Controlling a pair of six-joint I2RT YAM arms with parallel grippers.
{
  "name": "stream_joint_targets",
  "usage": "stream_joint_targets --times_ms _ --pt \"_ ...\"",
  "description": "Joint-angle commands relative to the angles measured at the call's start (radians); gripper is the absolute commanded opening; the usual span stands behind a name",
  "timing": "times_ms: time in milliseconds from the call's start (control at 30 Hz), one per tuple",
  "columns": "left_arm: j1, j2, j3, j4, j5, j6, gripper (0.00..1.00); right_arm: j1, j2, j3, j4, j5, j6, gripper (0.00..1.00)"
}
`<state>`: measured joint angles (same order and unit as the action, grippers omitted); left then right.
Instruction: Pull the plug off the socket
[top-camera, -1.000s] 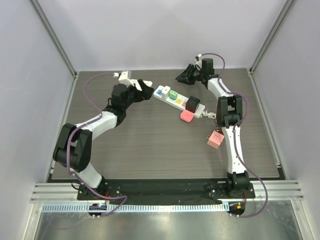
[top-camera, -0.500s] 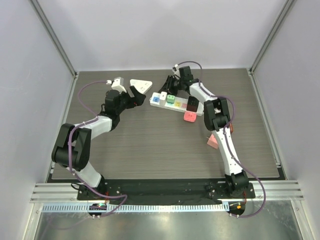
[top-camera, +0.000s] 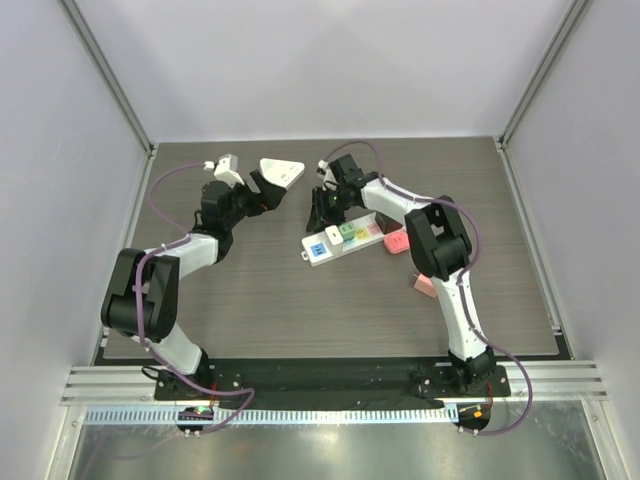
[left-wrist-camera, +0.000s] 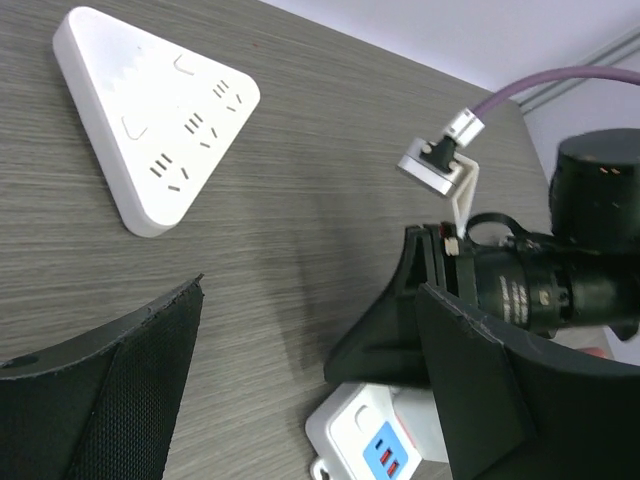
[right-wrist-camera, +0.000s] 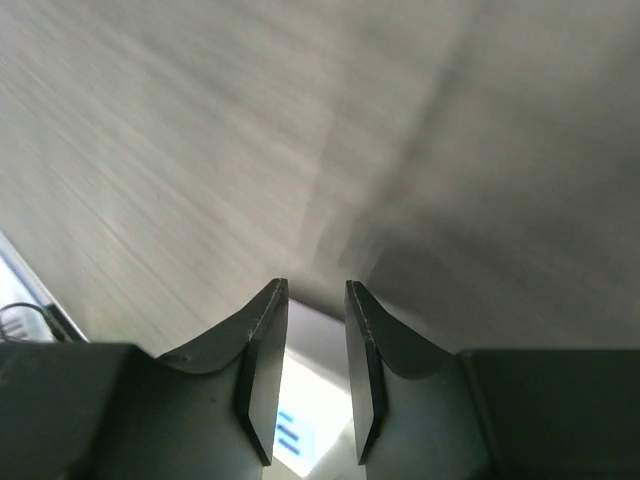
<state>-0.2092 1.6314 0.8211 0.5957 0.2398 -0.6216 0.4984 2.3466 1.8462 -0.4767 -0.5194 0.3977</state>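
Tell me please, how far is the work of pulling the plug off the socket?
Done: one pink plug lies loose, apart from the power strip. In hand: the right gripper is down at the strip, fingers close together; they grip nothing. The left gripper is open beside the white triangular socket. Left: coloured plugs sit in the strip.

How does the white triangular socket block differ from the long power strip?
The triangular block is three-sided; the power strip is long and narrow. The block's face is plain white; the strip bears coloured squares. Both have white bodies and lie flat on the table.
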Motion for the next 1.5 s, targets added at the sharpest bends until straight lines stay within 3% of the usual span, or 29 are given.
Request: stream_joint_targets --times_ms 0,167,367,467,633,700,800,867,967,1467 --pt "-0.006 -0.018 -0.023 0.073 0.038 -0.029 0.86 0.005 -0.189 -0.088 0.018 0.132 -0.007 0.37" --pt "-0.055 -0.019 -0.056 0.075 0.046 -0.015 0.86 -0.018 -0.378 -0.177 0.032 0.398 0.05 0.43" --pt "-0.124 0.076 0.047 0.009 0.101 0.034 0.86 -0.115 -0.677 -0.398 0.061 0.551 0.133 0.48" --pt "-0.14 0.137 0.073 0.007 0.125 0.023 0.85 -0.214 -0.855 -0.659 0.108 0.593 0.182 0.53" --pt "-0.153 0.215 0.154 -0.02 0.203 0.048 0.86 -0.382 -1.013 -0.899 0.187 0.581 0.216 0.63" --pt "-0.153 0.238 0.18 -0.048 0.22 0.052 0.86 -0.415 -1.017 -0.936 0.191 0.581 0.196 0.63" --pt "-0.154 0.265 0.213 -0.057 0.249 0.051 0.84 -0.426 -0.971 -0.944 0.2 0.565 0.175 0.54" --pt "-0.16 0.281 0.236 -0.06 0.297 0.062 0.81 -0.429 -0.937 -0.95 0.23 0.555 0.162 0.35" --pt "-0.17 0.292 0.259 -0.089 0.3 0.077 0.8 -0.429 -0.868 -0.967 0.314 0.53 0.156 0.27" --pt "-0.173 0.341 0.322 -0.117 0.302 0.077 0.8 -0.4 -0.552 -0.929 0.599 0.368 0.182 0.26"
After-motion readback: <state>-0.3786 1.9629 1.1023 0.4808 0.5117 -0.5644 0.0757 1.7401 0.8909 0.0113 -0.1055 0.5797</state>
